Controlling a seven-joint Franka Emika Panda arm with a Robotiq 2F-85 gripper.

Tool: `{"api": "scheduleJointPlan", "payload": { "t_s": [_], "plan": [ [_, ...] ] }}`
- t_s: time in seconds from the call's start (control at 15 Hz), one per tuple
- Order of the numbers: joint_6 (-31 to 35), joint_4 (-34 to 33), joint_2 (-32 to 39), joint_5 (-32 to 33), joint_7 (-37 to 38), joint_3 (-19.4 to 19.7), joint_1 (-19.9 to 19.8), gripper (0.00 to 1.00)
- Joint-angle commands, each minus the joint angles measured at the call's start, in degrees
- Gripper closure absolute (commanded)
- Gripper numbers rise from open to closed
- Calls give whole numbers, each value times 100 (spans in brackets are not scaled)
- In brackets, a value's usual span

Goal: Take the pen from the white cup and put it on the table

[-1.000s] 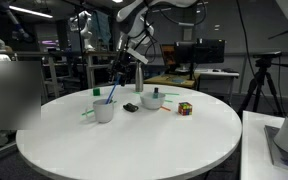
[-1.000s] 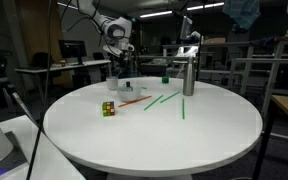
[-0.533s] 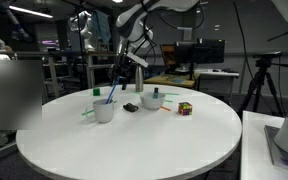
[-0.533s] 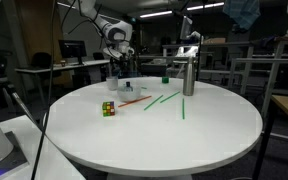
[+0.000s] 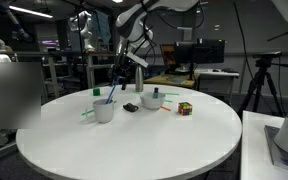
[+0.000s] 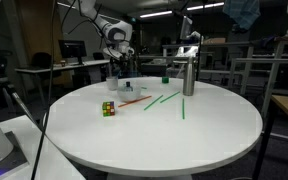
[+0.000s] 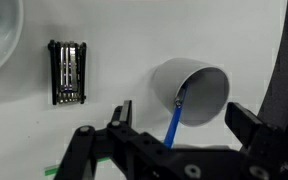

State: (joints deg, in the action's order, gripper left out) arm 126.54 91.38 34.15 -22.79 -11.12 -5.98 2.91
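Progress: early. No pen lies on the round white surface (image 5: pixel 134 145), so lifting out, carrying and setting down all appear yet to be done. From left to right in an exterior view: the white cup (image 5: pixel 104 111), a plain vessel narrowing toward its base with a matt look, stands toward the left of the surface with a light-blue stick (image 5: pixel 111 95) leaning out of it. The pen (image 5: pixel 117 78) does not show as a thin, straight dark line rising from the cup's mouth toward the end effector (image 5: pixel 125 68), which hangs just above the cup. Whether the pen's top touches a finger cannot be told at this size. Further right lie a small black folding tool (image 5: pixel 131 106), flat and ribbed, then a white bowl (image 5: pixel 152 101) with a small dark-capped bottle in it, then a multicoloured puzzle cube (image 5: pixel 185 108). In the wrist view the end effector (image 7: pixel 177 110) has its dark, blocky fingers spread wide, and nothing is clamped. The white cup (image 7: pixel 199 95) shows its open round mouth below and between them. Only the blue stick is plain inside it, and the black pen cannot be made out with certainty there. The surface is smooth and bare of pattern. The pen, slim and rigid, will probably need a narrow, centred pinch. The light cup could tip, or the stick could come up with the pen.
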Motion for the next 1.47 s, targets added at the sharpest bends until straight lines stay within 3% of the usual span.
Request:
{"api": "scheduleJointPlan", "payload": {
  "t_s": [0.0,1.4],
  "plan": [
    [5,-9,8,98,60,-136,-110,0],
    [25,-45,108,43,-80,-310,-129,0]
  ]
}}
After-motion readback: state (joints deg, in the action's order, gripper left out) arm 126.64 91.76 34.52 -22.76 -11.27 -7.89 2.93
